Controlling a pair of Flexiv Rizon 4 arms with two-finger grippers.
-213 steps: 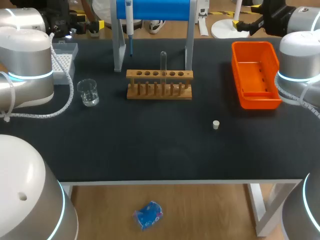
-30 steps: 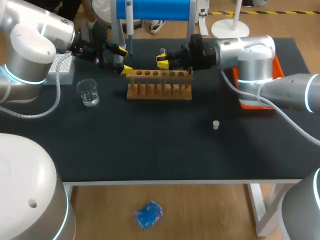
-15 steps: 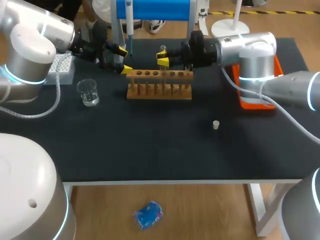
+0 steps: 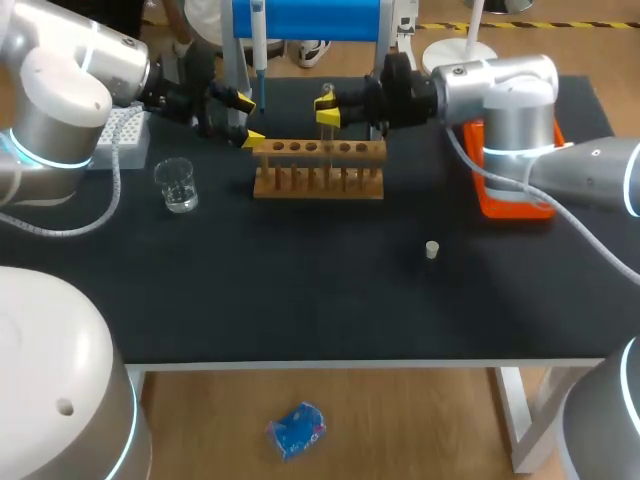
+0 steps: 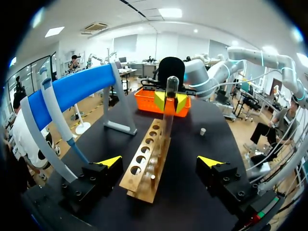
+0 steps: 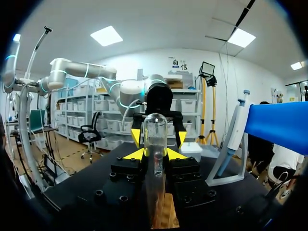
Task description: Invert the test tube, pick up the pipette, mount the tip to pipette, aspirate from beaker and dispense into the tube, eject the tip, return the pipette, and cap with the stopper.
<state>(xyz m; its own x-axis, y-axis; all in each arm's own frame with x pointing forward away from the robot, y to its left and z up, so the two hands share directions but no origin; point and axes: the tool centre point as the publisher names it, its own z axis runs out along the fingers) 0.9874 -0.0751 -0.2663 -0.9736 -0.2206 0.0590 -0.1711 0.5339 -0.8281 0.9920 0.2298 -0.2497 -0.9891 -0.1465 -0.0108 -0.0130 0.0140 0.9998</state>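
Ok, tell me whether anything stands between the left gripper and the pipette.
Nothing visible does. The pipette hangs from the blue stand just beside the open left gripper, with bare space between them. The wooden rack lies ahead of the gripper, off that line.

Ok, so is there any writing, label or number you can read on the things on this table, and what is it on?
No text on the table's things can be read.
beaker: any marks on the glass are too small to tell.
pipette: any print is too small to read.
test tube, rack, orange tray, stopper: no print shows.
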